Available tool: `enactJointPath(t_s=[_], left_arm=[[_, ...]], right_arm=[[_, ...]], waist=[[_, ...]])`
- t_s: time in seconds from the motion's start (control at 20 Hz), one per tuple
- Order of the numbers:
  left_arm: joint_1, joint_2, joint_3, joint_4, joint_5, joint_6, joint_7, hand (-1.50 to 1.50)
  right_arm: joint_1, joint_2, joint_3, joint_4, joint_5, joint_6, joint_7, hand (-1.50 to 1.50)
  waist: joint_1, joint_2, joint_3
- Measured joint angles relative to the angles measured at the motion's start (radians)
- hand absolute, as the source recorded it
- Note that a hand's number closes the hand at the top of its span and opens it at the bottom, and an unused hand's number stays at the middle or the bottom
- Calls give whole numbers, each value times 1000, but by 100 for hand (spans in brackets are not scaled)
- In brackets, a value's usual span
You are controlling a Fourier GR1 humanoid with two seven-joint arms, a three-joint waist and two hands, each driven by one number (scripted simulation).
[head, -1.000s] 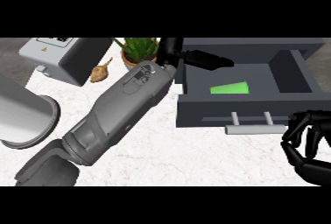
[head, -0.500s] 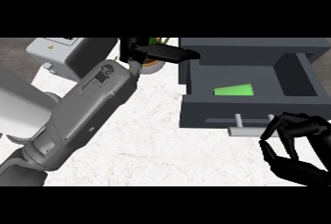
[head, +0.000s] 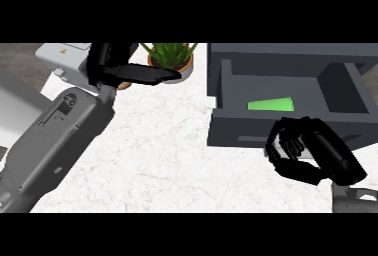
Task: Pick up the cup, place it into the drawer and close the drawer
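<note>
green shape, which i take for the cup point(head: 271, 104), lies inside the open drawer point(head: 339, 90) in the head view, and the right robot hand point(head: 310, 155) sits at the drawer front with fingers curled on nothing i can see. left robot hand point(head: 136, 74) hangs over the white table point(head: 170, 150) near the plant point(head: 171, 55), fingers straight, empty. i judge the risk is a crooked push: the right robot hand is off-centre, so the drawer may jam half shut.

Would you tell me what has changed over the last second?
The right hand rose from the lower right corner to the drawer front, now covering its handle. The left hand withdrew leftward from over the drawer toward the potted plant. The green cup stayed inside the open drawer.
</note>
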Motion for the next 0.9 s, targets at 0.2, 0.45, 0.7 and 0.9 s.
enactJointPath(t_s=[0.2,0.45,0.7,0.9], left_arm=[[76,55,25,-71,12,-35,9,-150],[203,105,61,-145,15,-81,-27,-150],[303,151,105,-226,23,-122,-23,-150],[356,172,138,-249,25,-162,-28,-150]], right_arm=[[-69,-10,71,144,162,-63,-24,150],[-171,3,113,383,307,-169,-87,150],[-311,54,90,691,369,-287,-167,150],[-466,76,36,923,382,-341,-217,150]], waist=[[8,2,0],[7,5,0],[4,7,1],[4,7,-2]])
